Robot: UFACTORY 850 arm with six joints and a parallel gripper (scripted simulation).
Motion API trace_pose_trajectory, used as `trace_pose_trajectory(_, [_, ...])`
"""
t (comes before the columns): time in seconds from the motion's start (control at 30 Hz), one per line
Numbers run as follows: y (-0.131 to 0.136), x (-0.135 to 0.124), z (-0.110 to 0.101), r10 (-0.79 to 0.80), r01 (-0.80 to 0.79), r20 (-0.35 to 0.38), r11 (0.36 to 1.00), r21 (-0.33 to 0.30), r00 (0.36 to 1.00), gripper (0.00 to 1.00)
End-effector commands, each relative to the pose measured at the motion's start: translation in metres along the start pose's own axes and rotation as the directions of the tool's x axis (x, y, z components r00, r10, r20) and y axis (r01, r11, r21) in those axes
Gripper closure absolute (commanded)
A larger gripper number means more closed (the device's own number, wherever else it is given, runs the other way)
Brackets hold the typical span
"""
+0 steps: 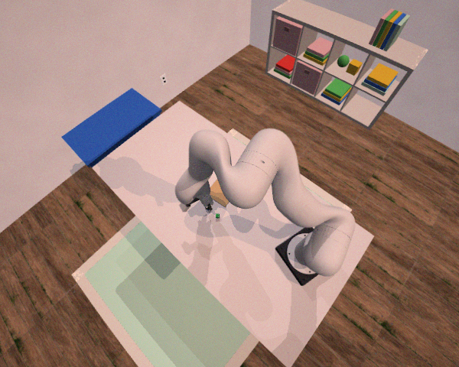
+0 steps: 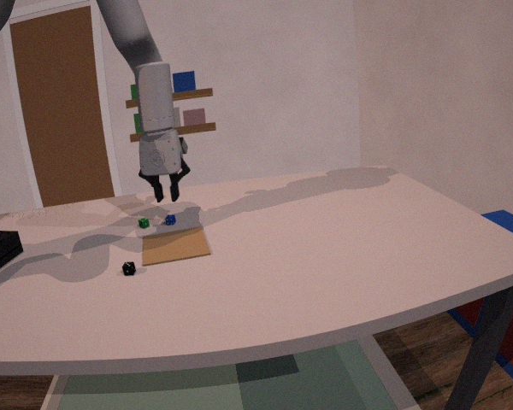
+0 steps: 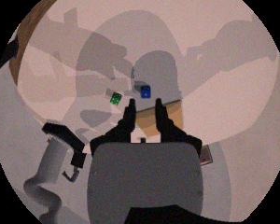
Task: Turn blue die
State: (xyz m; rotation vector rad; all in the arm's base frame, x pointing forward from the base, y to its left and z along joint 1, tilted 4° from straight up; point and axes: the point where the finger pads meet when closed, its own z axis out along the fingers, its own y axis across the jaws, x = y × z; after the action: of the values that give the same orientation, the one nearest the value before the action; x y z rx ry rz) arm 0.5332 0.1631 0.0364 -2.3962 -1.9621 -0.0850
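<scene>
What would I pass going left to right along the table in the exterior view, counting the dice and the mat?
Black die → green die → blue die → tan mat. The gripper hangs above the table near the blue die, fingers partly closed on nothing.
</scene>
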Motion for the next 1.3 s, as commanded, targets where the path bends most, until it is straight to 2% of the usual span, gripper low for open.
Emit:
trace_pose_trajectory(0.0, [0.001,0.000,0.005,0.000,0.000,-0.001,1.000,-0.001,1.000,0.64])
trace_pose_trajectory(0.67, [0.001,0.000,0.029,0.000,0.000,-0.001,1.000,-0.001,1.000,0.64])
trace_pose_trajectory(1.27, [0.001,0.000,0.033,0.000,0.000,-0.001,1.000,-0.001,1.000,0.64])
